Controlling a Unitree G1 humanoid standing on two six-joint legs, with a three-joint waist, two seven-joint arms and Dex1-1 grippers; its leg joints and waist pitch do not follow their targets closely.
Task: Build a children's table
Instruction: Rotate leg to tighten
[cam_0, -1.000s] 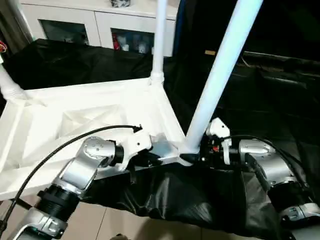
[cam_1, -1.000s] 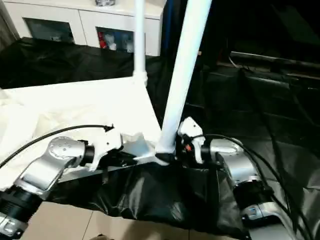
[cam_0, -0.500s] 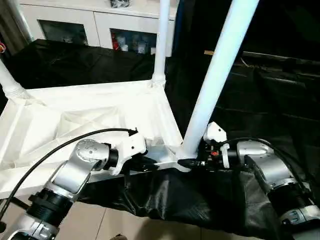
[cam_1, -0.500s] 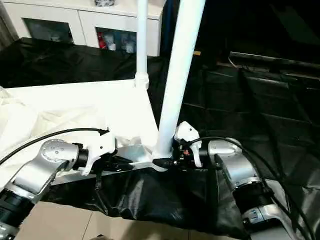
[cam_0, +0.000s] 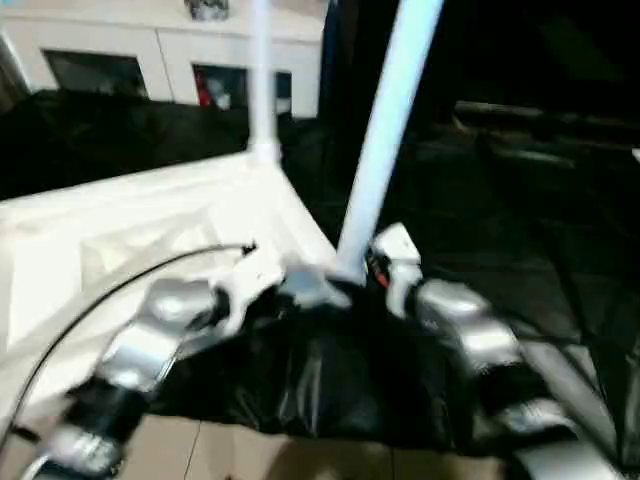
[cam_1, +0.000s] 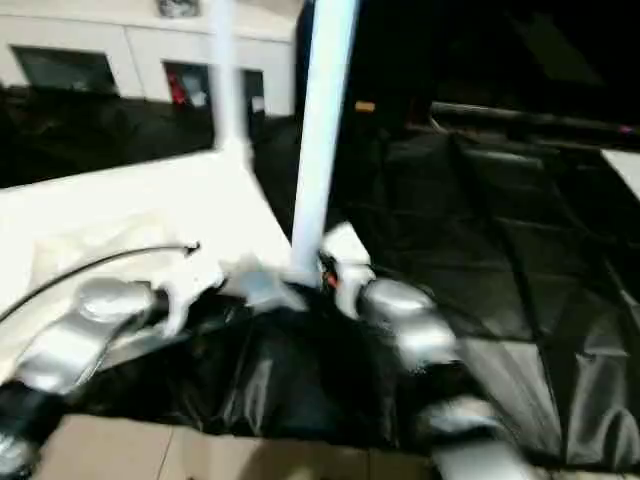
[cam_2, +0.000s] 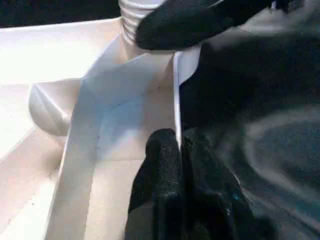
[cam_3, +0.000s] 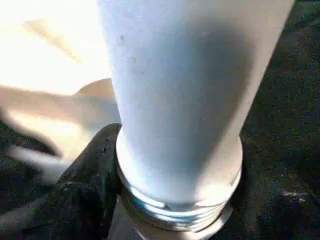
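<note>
Right tool (cam_3: 165, 200) clasps upright leg (cam_0: 385, 140), rising from upturned tabletop (cam_0: 150, 230).

My right tool closes in on the leg.
Its fingers (cam_3: 90, 170) now hug the near leg's (cam_0: 385, 130) threaded base; before, they stood wider.

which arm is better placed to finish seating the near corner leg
Probably the right: its pincer sits at the base of the near leg, one finger against the collar. The left pincer is pinched on the tabletop rim, steadying it.

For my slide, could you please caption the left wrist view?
Left claw pinching the upturned tabletop's rim beside a leg socket.
</note>
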